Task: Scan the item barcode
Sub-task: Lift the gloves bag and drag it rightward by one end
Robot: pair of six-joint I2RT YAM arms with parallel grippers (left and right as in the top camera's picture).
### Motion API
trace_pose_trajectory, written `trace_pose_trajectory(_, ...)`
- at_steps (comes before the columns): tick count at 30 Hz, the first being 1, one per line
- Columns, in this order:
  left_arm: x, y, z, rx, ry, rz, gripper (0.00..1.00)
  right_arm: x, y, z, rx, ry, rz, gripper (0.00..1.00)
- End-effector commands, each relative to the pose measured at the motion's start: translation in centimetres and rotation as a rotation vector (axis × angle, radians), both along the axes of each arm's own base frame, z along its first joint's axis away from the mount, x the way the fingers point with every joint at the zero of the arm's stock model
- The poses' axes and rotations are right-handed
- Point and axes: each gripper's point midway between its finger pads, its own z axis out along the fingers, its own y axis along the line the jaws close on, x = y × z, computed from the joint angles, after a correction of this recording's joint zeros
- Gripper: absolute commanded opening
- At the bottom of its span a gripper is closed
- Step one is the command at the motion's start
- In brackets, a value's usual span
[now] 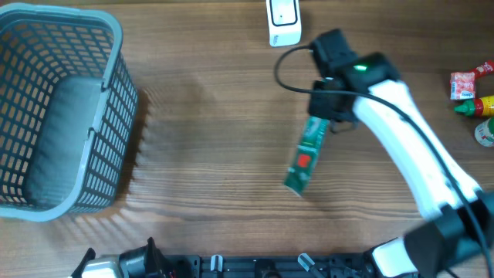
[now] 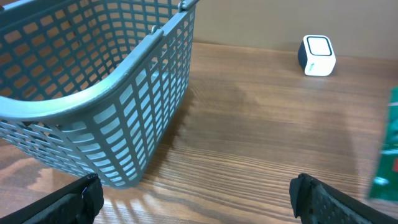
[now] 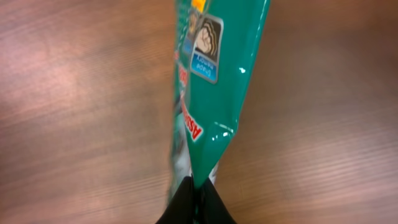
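Pinching edge of green packet [image 1: 306,158]

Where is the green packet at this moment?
In the overhead view, the green packet is right of the middle of the table, pinched at one end by the right gripper, with the white scanner beyond it.

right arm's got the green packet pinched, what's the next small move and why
Probably carry the green packet toward the white scanner, turning it as needed so the barcode faces it. The right gripper is shut on the packet's end, so the grip looks settled, and in the overhead view the packet sits clearly apart from the scanner.
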Motion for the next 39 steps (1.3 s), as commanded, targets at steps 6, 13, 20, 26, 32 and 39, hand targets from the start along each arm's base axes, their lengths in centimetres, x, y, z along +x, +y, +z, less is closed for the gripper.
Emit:
trace_pose_trajectory(6,0.0,-0.2,0.1,-0.004,-0.010,-0.007,1.00,-9.7,-3.0,3.8,0.062,0.158,-0.430,0.04)
trace_pose_trajectory(13,0.0,-0.2,0.1,-0.004,-0.010,-0.007,1.00,-10.9,-1.9,2.0,0.127,0.247,-0.805,0.04)
trace_pose_trajectory(20,0.0,-0.2,0.1,-0.004,-0.010,-0.007,1.00,-10.4,0.0,-2.1,0.089,0.421,-0.898,0.04)
trace_pose_trajectory(26,0.0,-0.2,0.1,-0.004,-0.010,-0.007,1.00,-8.3,0.3,-4.3,0.152,0.492,-0.938,0.04)
trace_pose_trajectory(32,0.0,-0.2,0.1,-0.004,-0.010,-0.007,1.00,-7.4,-1.4,-4.6,0.171,0.492,-1.028,0.04)
trace_pose_trajectory(39,0.0,-0.2,0.1,-0.004,-0.010,-0.007,1.00,-4.4,-0.8,-5.4,0.311,0.471,-1.071,0.04)
